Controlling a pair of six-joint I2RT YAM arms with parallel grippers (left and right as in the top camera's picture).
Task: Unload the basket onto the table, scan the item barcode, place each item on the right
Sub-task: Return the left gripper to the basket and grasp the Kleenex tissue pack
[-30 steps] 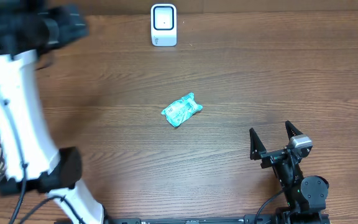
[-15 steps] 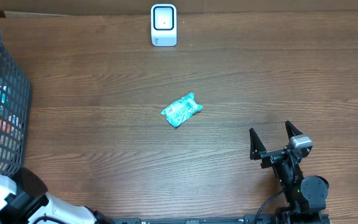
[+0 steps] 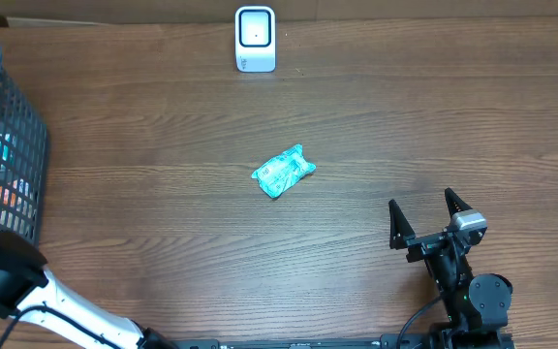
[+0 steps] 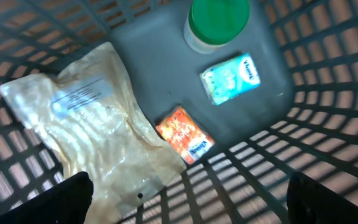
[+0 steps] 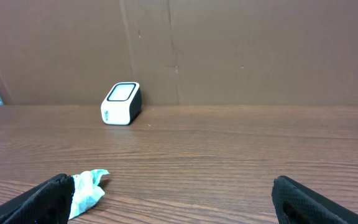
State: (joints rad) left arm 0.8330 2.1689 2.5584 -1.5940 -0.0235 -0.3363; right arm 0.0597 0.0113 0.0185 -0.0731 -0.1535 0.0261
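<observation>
**A:** Where are the pincers, and what do they hold?

**B:** The left gripper points down into a dark grey plastic mesh basket. Its black fingers sit at the bottom corners of its wrist view, spread wide with nothing between them. The right gripper hovers above the near right of a brown wooden table, also spread wide and empty.

**A:** What lies under the left one?

**B:** On the basket floor is a clear crumpled plastic bag with a pale label. A small orange carton lies just beside its edge. Further on lies a small teal and white carton, and beyond that stands a green-lidded round jar. None of them touches the fingers.

**A:** And the item to scan?

**B:** A teal crinkled plastic packet lies alone near the middle of the table, apart from both grippers. It is to the left of the right gripper and further from the robot. From above, the basket stands at the far left edge.

**A:** Where is the scanner?

**B:** A white boxy barcode scanner with a dark window stands upright at the far edge. It is well apart from the packet and almost straight behind it, in front of a brown cardboard wall.
</observation>
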